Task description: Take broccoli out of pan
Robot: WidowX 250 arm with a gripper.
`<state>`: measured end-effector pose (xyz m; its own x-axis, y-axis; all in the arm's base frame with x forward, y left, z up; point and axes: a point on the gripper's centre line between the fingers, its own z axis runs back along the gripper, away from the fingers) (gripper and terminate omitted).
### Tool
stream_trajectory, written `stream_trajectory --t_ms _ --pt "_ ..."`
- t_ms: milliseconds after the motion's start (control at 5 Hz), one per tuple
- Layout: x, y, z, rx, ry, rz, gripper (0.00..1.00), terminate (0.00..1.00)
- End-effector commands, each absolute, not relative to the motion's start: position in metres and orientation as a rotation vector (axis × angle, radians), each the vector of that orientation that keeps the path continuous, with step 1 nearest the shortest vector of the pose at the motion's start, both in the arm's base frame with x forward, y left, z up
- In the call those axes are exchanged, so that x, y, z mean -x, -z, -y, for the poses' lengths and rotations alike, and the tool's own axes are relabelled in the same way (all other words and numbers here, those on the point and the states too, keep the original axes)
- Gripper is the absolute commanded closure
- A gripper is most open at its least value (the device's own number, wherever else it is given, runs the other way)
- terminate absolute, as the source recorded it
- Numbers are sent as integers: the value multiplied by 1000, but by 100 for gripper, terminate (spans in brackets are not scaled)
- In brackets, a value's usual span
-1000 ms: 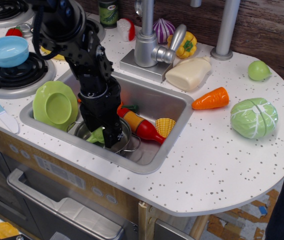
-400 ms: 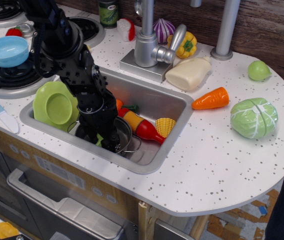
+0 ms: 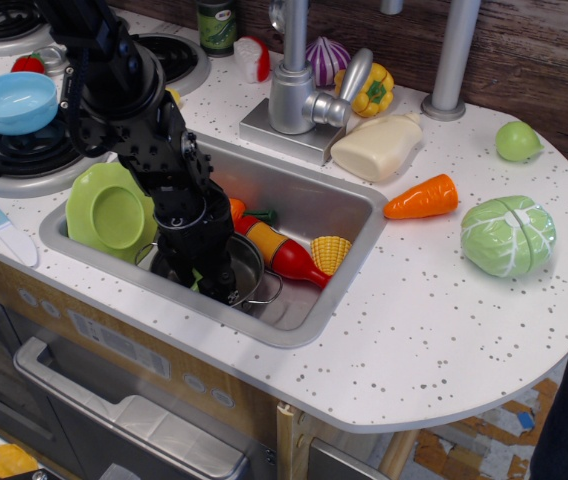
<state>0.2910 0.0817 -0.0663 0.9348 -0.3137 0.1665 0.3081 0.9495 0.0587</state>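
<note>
The pan, a small shiny steel pot with wire loop handles, stands in the front left of the sink. My black gripper reaches down into the pan and covers most of its inside. Of the broccoli only a thin light-green sliver shows between the fingers. The fingertips are hidden inside the pan, so I cannot tell whether they are open or shut on the broccoli.
A light-green plate leans at the sink's left. A red-and-yellow toy and corn lie to the right of the pan. A carrot, cabbage, small green fruit and cream bottle are on the counter. The faucet stands behind.
My gripper has moved down and a little left into the pan. The broccoli, plainly seen between the fingers a second ago, is now almost fully covered.
</note>
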Motion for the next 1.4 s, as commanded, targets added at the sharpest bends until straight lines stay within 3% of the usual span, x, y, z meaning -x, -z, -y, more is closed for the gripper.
stream_trajectory --t_ms 0,200,400,600,800,1000,1200 --pt "-305 18 -75 -76 337 226 100 0" --pt "-308 -32 -50 -103 329 193 100 0" --pt "-311 -70 -5 -58 332 193 100 0" --pt "-312 -91 45 -66 306 159 100 0" --pt "-309 -85 73 -72 340 144 100 0" --pt "-308 -56 86 -76 356 207 100 0" --pt "-306 -47 79 -91 383 239 0 0"
